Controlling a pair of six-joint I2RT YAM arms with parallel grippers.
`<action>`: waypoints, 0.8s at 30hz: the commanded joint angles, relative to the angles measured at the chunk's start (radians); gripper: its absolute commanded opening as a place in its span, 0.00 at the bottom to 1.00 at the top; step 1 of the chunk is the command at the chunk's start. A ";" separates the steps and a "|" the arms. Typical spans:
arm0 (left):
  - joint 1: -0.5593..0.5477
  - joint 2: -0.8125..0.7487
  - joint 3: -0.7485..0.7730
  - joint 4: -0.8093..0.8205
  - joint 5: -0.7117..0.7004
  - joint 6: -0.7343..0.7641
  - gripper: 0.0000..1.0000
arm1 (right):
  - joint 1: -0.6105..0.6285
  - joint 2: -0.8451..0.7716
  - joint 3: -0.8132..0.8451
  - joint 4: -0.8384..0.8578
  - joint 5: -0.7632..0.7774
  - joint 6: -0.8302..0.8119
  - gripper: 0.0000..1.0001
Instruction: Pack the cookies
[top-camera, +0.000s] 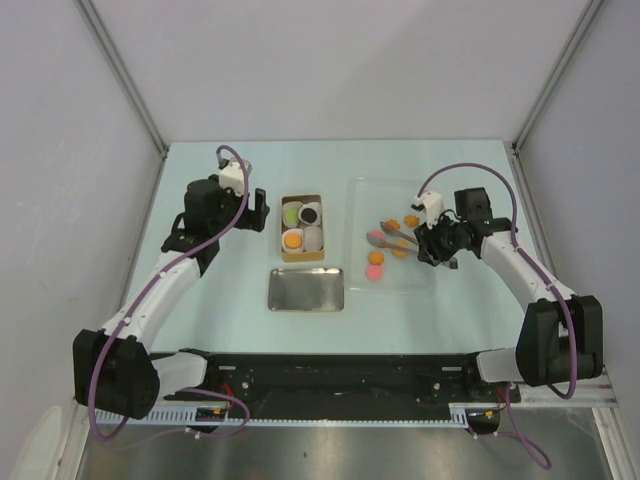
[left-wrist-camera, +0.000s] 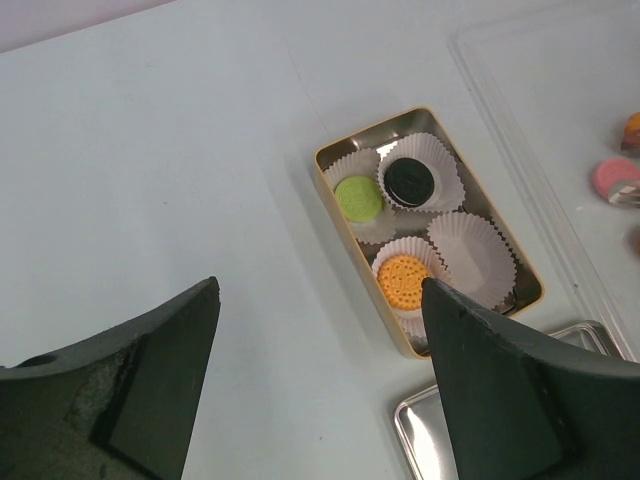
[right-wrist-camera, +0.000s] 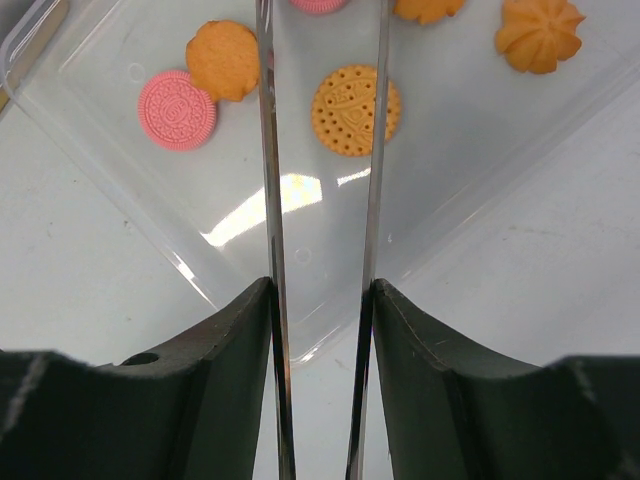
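The left end effector (left-wrist-camera: 320, 290) hung wide apart and empty beside a gold-rimmed rectangular tin (left-wrist-camera: 390, 133), whose long axis ran away from the arm bases. Inside sat four white fluted paper cups (left-wrist-camera: 472, 252). Three held one flat round disc each, face up: a green cookie (left-wrist-camera: 358, 198), a black cookie (left-wrist-camera: 408, 178) and a dotted orange cookie (left-wrist-camera: 403, 281). The fourth cup held nothing. A shiny metal lid (top-camera: 306, 289) lay on the pale surface (top-camera: 240, 300), nearer the bases. The right end effector (right-wrist-camera: 320, 290) pinched thin metal tongs (right-wrist-camera: 266, 150), their blades reaching over a clear plastic tray (right-wrist-camera: 460, 130). There, four orange and two pink loose cookies (right-wrist-camera: 355, 110) lay flat.
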 joint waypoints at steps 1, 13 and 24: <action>0.006 -0.012 -0.004 0.035 0.008 0.014 0.86 | 0.027 0.008 0.006 0.053 0.023 0.016 0.48; 0.007 -0.014 -0.002 0.032 0.005 0.016 0.87 | 0.047 0.007 0.010 0.050 0.037 0.015 0.39; 0.007 -0.015 -0.001 0.029 0.009 0.014 0.87 | 0.047 -0.015 0.027 0.039 0.029 0.021 0.25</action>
